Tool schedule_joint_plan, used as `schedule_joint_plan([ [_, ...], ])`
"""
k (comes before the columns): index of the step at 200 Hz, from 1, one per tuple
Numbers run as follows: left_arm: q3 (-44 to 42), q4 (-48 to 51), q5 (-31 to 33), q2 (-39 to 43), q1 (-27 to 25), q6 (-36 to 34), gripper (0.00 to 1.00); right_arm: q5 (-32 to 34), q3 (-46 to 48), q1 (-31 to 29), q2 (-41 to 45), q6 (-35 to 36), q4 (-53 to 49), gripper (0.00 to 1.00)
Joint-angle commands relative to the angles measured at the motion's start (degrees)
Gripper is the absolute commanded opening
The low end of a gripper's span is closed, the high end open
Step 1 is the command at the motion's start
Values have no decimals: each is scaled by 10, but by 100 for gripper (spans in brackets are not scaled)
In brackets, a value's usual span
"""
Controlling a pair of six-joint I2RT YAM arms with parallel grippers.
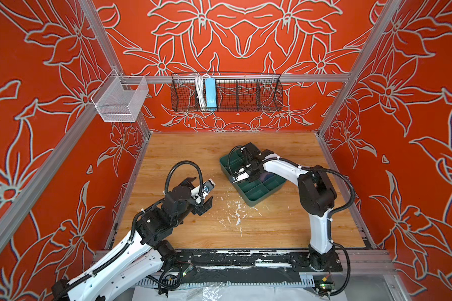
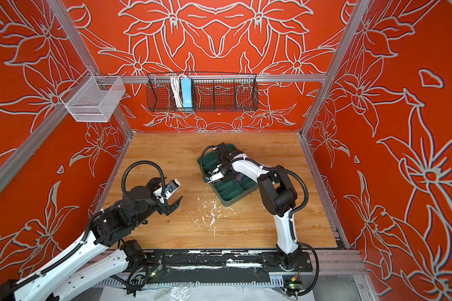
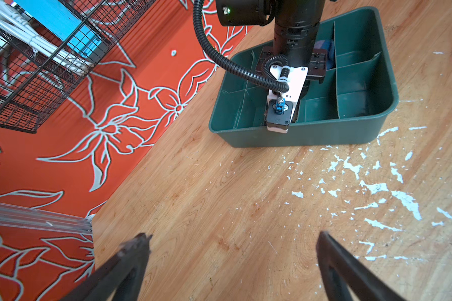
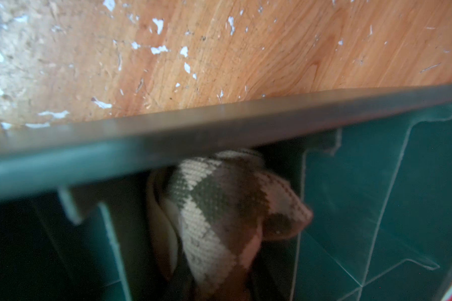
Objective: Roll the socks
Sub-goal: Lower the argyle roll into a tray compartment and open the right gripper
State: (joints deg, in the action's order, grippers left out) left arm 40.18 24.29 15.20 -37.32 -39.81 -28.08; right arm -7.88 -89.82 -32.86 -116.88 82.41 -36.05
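A green divided tray (image 1: 256, 201) sits on the wooden table, right of centre. My right gripper (image 1: 247, 169) reaches straight down into it, its fingertips hidden in both top views. In the right wrist view the rolled beige sock with olive-brown diamonds (image 4: 219, 208) sits between the jaws, just inside the tray wall (image 4: 167, 140). The jaws are shut on it. A bit of the purple and navy sock (image 3: 327, 49) shows in a compartment behind the right wrist. My left gripper (image 1: 202, 189) (image 3: 234, 234) hovers open over bare table left of the tray, holding nothing.
A black wire basket (image 1: 226, 92) with a blue power strip (image 1: 210, 92) hangs on the back wall. A white mesh basket (image 1: 120, 100) hangs at the left rail. White paint flecks (image 1: 236, 213) mark the table in front of the tray.
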Motion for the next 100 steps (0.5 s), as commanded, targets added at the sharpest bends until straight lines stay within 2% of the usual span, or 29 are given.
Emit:
schedule_joint_plan([
  [1,5,-12,-9,1,-2,4,98,-38,10,-5,-31,-24,-42,0],
  [35,15,-9,-16,4,-2,13,98,-96,-57,-16,-56,-90,-119,0],
  [61,23,-9,-25,4,-2,21,98,-96,-118,-19,-92,-130,-193,0],
  [75,25,-9,-27,3,-2,23,98,-84,-116,-19,-91,-137,-190,16],
  [100,27,-7,-26,4,-2,25,98,-75,-102,-19,-72,-139,-172,31],
])
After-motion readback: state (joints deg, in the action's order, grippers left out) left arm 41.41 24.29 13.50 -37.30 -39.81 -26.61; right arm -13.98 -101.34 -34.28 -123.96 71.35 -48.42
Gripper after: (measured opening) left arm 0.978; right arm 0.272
